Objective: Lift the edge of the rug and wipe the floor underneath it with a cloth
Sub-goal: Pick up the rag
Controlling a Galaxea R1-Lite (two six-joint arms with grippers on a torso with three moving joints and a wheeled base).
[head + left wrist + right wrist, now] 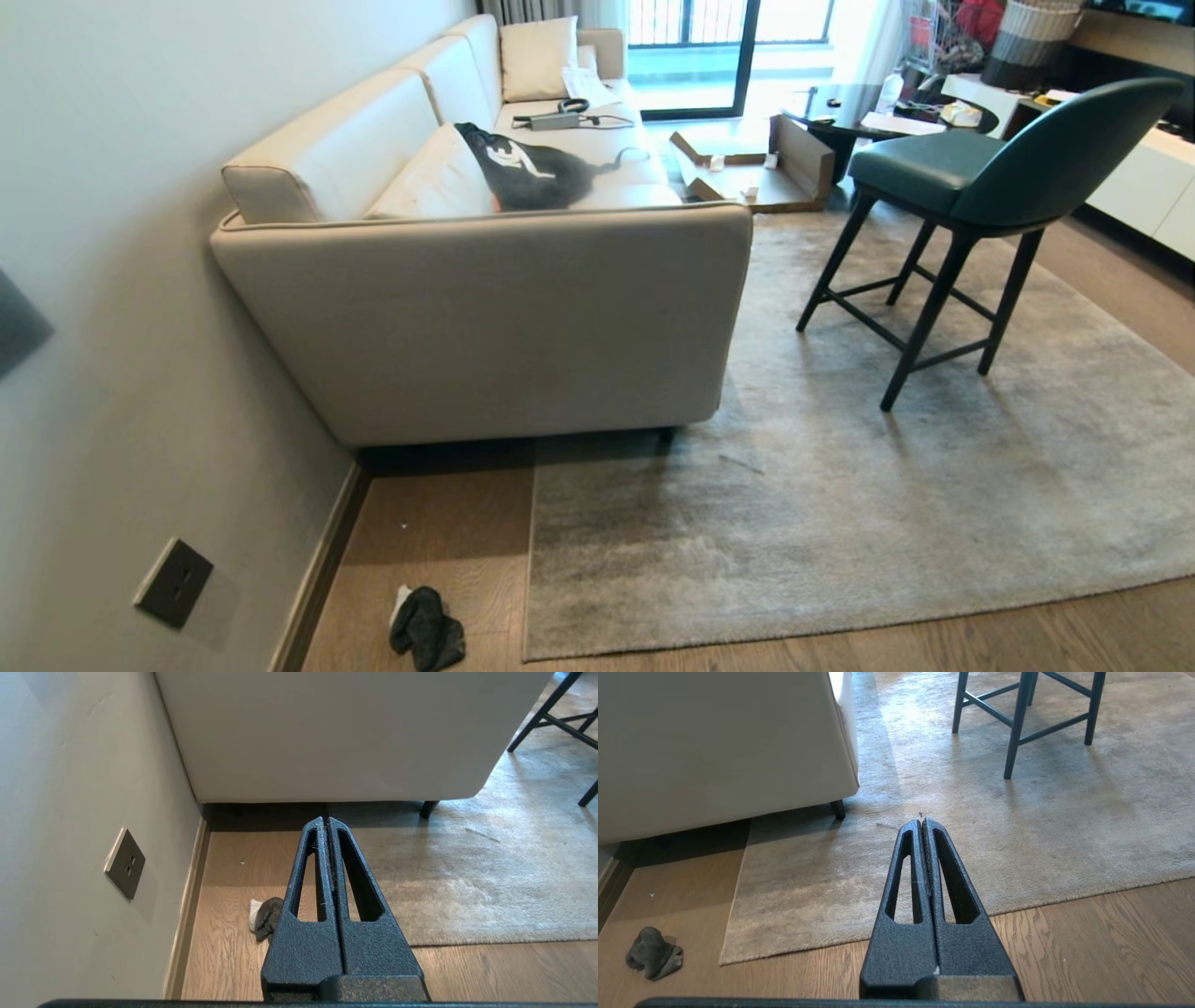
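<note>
Item: living room, wood-plank floor (448, 551), grey wall with a socket at left.

Head view. We record a beige sofa (485, 317) against the wall, a green stool (971, 187) standing on the rug at right, and a black bag (527, 168) on the sofa seat. The rug edge (528, 579) runs from under the sofa toward us and turns at a near corner; it lies flat. The cloth (427, 630) sits crumpled on bare floor, just left of that corner and apart from it. Neither arm shows here.

Left wrist view. We list the left gripper (325, 822), fingers pressed together, empty, held above the floor and pointing toward the sofa's base. The cloth lies below it, near the skirting.

Right wrist view. We list the right gripper (922, 823), fingers likewise pressed together, empty, raised over the rug's near border.

Step in hand, as we judge it: the approach, nothing yet picked up. To do it well, we would open the left fingers before descending on the cloth, take the rug at its near corner with the right, and lift only enough to bare the planks.
</note>
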